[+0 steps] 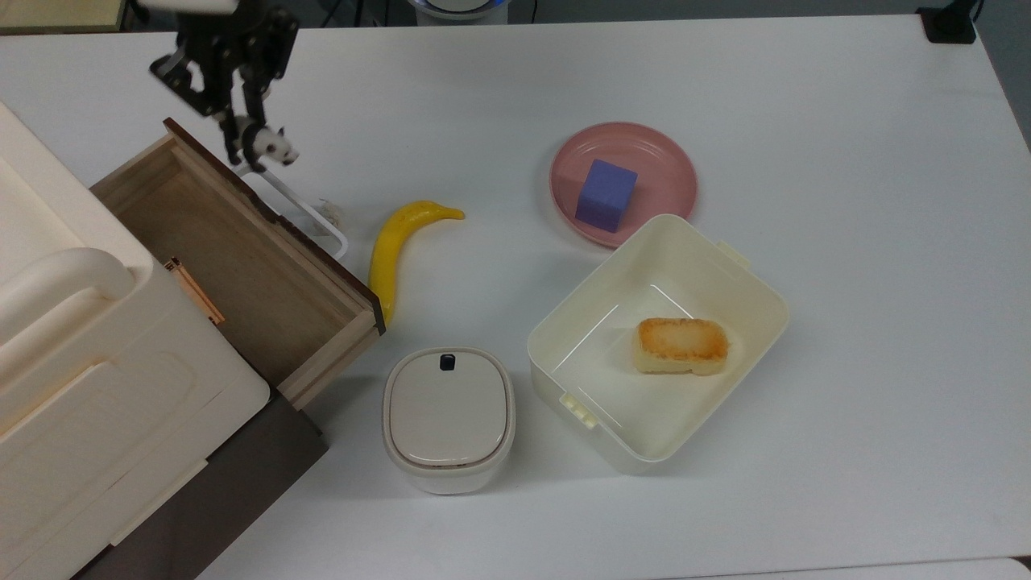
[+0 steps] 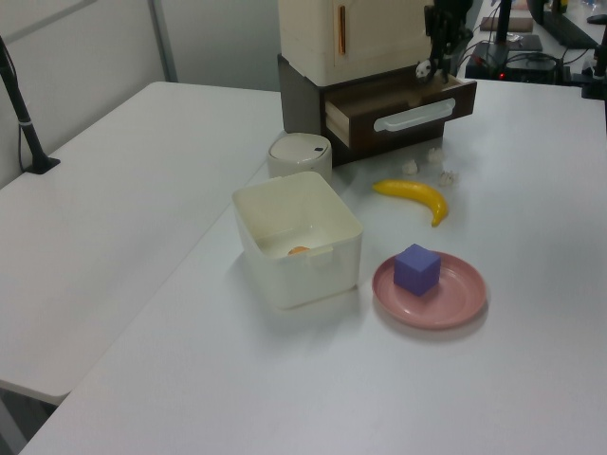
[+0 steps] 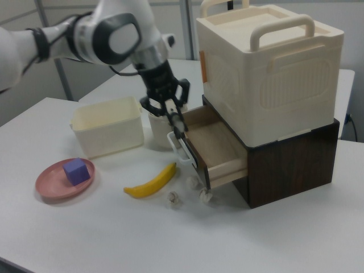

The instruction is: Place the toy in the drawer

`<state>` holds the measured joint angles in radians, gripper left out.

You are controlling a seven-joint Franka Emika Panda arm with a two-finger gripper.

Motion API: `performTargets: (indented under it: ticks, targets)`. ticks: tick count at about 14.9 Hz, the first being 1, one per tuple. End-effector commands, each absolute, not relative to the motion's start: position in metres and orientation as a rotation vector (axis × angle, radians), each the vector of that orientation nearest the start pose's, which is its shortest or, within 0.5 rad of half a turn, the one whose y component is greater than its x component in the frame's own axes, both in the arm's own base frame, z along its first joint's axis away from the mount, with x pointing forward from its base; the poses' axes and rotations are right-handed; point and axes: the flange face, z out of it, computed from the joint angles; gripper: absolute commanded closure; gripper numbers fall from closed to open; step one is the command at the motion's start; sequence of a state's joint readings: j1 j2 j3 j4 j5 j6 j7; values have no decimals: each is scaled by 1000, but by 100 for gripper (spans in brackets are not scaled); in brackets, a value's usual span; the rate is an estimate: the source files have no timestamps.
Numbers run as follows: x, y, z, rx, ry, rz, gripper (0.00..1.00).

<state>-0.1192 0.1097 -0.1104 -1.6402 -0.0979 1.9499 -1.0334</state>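
Note:
The toy (image 1: 270, 149), a tiny black-and-white panda, hangs in my gripper (image 1: 246, 145), which is shut on it. In the top view it hovers over the far end of the drawer's dark front panel and white loop handle (image 1: 294, 211). The drawer (image 1: 233, 258) stands pulled out from the cream cabinet, its light wooden inside bare. In the left view the gripper (image 2: 434, 64) holds the toy (image 2: 423, 68) just above the drawer (image 2: 403, 95). In the right view the gripper (image 3: 173, 120) sits above the drawer's (image 3: 219, 145) front edge.
A yellow banana (image 1: 399, 242) lies just in front of the drawer. Small white scraps (image 1: 330, 212) lie by the handle. A pink plate (image 1: 668, 153) carries a purple cube (image 1: 606, 194). A cream bin (image 1: 753, 278) holds bread (image 1: 683, 345). A lidded container (image 1: 448, 415) stands nearby.

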Motion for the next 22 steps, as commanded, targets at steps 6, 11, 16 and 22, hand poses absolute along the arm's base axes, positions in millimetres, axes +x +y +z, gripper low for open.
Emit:
performTargets:
  ticks: [6, 11, 16, 22]
  targets:
    - [644, -171, 508, -3129, -1190, -204, 96]
    - [646, -178, 502, -3143, -1147, -193, 90]
    - [642, -158, 543, -3159, -978, -325, 0]
    - [599, -83, 581, -3135, -496, -80, 0]
